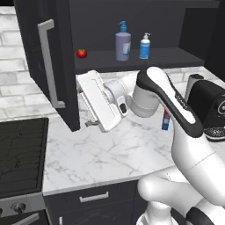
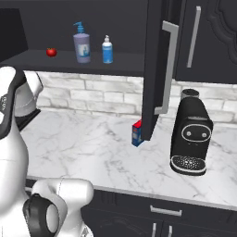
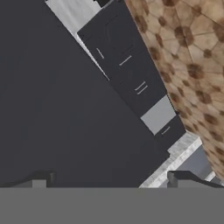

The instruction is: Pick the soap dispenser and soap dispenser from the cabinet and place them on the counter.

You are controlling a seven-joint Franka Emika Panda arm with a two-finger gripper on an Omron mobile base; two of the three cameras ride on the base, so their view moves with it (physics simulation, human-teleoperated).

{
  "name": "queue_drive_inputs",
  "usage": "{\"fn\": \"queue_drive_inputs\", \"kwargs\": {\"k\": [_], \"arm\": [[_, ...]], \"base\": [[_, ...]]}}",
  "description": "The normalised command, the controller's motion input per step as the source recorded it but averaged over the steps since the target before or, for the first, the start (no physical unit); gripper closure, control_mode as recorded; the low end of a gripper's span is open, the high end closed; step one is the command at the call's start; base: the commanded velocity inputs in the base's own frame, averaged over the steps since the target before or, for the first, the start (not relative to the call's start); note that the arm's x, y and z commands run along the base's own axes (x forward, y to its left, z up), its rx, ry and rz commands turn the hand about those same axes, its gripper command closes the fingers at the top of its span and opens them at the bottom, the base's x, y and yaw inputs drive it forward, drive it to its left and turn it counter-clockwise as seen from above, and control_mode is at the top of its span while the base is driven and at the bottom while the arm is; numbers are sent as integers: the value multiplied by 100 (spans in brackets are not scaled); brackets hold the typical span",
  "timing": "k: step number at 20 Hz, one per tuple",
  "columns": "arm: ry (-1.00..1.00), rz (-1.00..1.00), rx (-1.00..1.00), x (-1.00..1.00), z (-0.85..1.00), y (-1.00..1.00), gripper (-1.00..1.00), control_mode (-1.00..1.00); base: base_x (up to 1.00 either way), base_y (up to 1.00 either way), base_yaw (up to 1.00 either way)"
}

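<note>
The arm bent leftward over the counter [image 1: 110, 149], its gripper [image 3: 109, 181] spread wide, empty, partly hidden behind the cabinet [image 1: 48, 66] door. Beyond, on the shelf, both soap dispensers, purple [image 1: 123, 43] and blue [image 1: 145, 46], stood upright.

The left base view looks forward and down from behind the white robot arm [image 1: 176, 132], which rises at lower right, onto the white grey-veined marble counter [image 1: 101, 154] and into the open dark charcoal wall cabinet [image 1: 132, 22]. The right base view faces the same counter [image 2: 92, 148] and cabinet shelf [image 2: 83, 62] from the other side, arm at lower left. Both share the larger greyish-purple pump bottle [image 1: 123, 43] [image 2: 82, 44]. The hand view sits close against a dark cabinet panel [image 3: 57, 109], rolled diagonally.
</note>
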Motion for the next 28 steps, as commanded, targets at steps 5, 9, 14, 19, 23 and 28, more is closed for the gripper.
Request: {"fn": "queue_drive_inputs", "kwargs": {"k": [5, 9, 14, 19, 23, 28], "arm": [[0, 0, 0, -23, -20, 45, -100, -100], [0, 1, 0, -14, -16, 41, -100, -100], [0, 1, -1, -10, -11, 34, -100, -100], [-6, 1, -13, -6, 3, 6, -100, -100], [-6, 5, -15, 0, 21, -19, -100, -100], [-10, 6, -14, 1, 24, -24, -100, -100]], "base": [[0, 0, 0], [0, 0, 0], [0, 0, 0], [0, 0, 0], [0, 0, 0], [0, 0, 0]]}}
